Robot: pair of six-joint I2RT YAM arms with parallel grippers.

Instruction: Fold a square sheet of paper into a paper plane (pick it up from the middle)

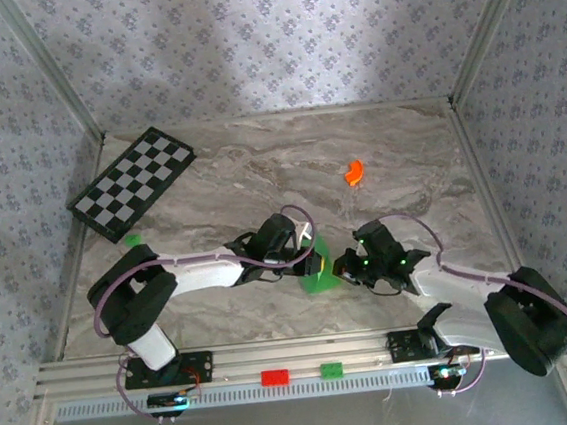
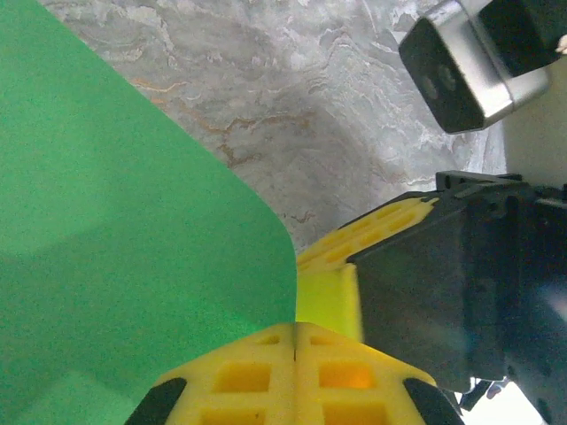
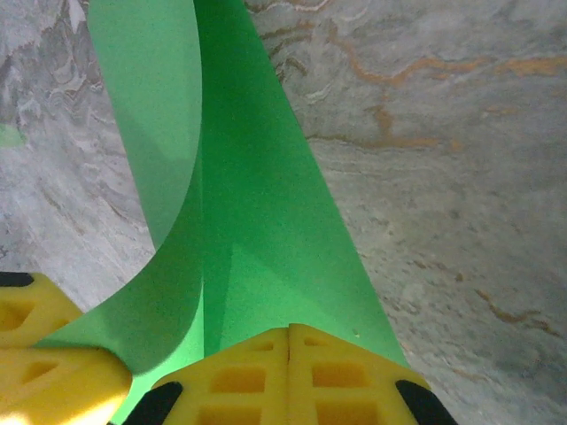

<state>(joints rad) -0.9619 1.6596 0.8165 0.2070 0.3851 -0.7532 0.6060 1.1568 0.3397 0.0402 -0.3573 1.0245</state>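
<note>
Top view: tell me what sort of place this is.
Likely a robot test cell, not a home: left arm and right arm bolted to a metal rail at the edge of a marble-look table, patterned walls boxing it in, loose props like a checkered board.

Both arms reach inward from their bases at the near edge, elbows bent, and meet over the near middle of the worktop. The left gripper (image 1: pixel 315 262) and right gripper (image 1: pixel 342 265) sit almost tip to tip, jaws closed, only the left one pinching the square sheet of paper (image 3: pixel 257 221).
</note>
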